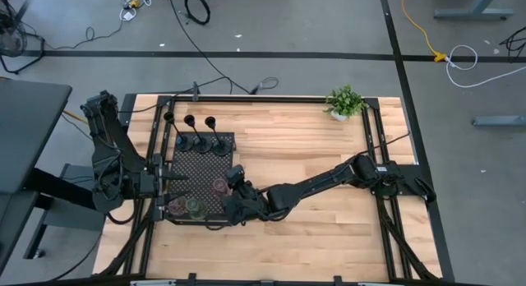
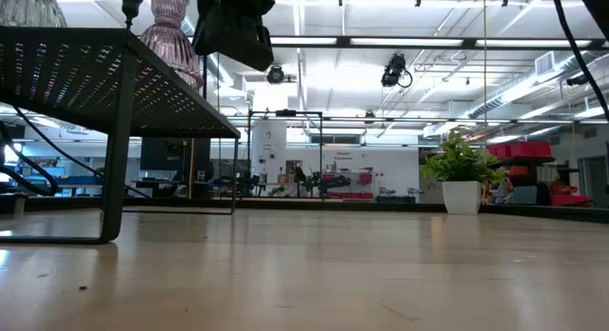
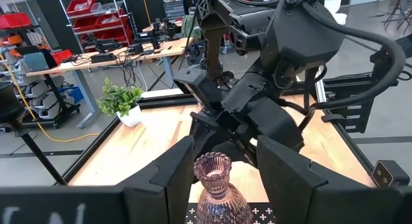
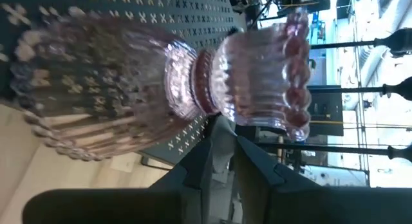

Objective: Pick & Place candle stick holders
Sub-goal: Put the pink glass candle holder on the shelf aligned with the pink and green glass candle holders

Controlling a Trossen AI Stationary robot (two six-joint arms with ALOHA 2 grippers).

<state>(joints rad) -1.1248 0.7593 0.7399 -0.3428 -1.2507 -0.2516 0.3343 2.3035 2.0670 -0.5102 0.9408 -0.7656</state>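
L gripper (image 3: 225, 169) is sitting w/ fingers spread and pointed at the pink holder (image 3: 215, 185) on the black tray (image 1: 193, 167), not gripping, while R gripper (image 1: 236, 191), nearly shut and probably empty, is crowding in and risking tipping it.

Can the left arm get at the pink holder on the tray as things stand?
Probably yes: the left gripper already has its open fingers pointed at the pink holder on the black tray. The right gripper sits close beside it, though, crowding the spot.
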